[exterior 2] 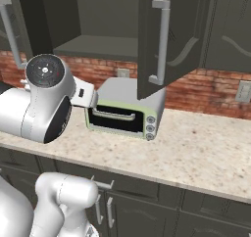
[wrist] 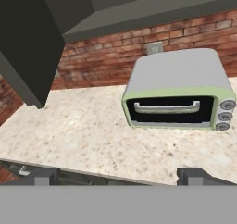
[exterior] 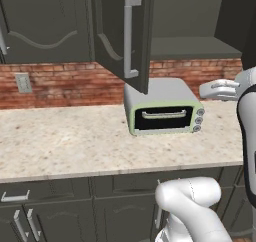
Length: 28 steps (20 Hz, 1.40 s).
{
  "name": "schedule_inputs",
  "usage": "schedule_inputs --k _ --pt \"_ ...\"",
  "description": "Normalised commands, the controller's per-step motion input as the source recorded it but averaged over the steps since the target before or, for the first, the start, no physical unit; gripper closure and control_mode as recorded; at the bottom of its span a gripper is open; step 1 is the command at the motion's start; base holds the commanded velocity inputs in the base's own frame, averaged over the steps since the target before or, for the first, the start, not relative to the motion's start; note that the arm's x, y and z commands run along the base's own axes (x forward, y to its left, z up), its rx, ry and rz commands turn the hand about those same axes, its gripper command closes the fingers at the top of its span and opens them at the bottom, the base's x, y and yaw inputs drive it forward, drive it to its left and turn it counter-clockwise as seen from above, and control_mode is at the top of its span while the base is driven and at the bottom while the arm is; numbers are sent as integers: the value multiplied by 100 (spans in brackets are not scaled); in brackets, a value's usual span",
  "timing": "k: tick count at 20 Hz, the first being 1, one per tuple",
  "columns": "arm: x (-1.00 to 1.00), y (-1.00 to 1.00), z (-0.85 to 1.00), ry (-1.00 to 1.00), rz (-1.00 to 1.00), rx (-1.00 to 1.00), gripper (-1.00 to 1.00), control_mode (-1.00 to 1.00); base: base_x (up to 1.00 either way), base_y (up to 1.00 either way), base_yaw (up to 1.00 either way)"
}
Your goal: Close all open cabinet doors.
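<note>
Meanwhile, two upper cabinet doors, centre door [exterior: 125, 36] and far-side door [exterior: 235, 21], hang open above the toaster oven [exterior: 162, 108] w/ none shut yet, as the gripper [wrist: 120, 177], fingers spread wide & holding nothing, hovers over the counter [exterior: 60, 141].

You'll find no readable text, label, brand, number or sign anywhere here; the toaster oven [exterior: 164, 108] and its knobs carry no legible markings.

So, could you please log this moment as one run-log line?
stage: approach | open cabinet door: swung out above toaster oven | gripper: open, empty, over counter
</note>
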Motion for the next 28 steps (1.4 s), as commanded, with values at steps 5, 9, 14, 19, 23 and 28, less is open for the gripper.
schedule_inputs --k 5,9,14,19,23,28 --pt "0 0 0 0 0 0 -100 -100 0 0 0" --pt "0 0 0 0 0 0 -100 -100 0 0 0" --pt "0 0 0 0 0 0 -100 -100 0 0 0" --pt "-9 0 -1 0 0 0 -100 -100 0 0 0" --pt "-28 2 4 -3 0 0 -100 -100 0 0 0" --pt "-31 2 18 -1 0 1 -100 -100 0 0 0"
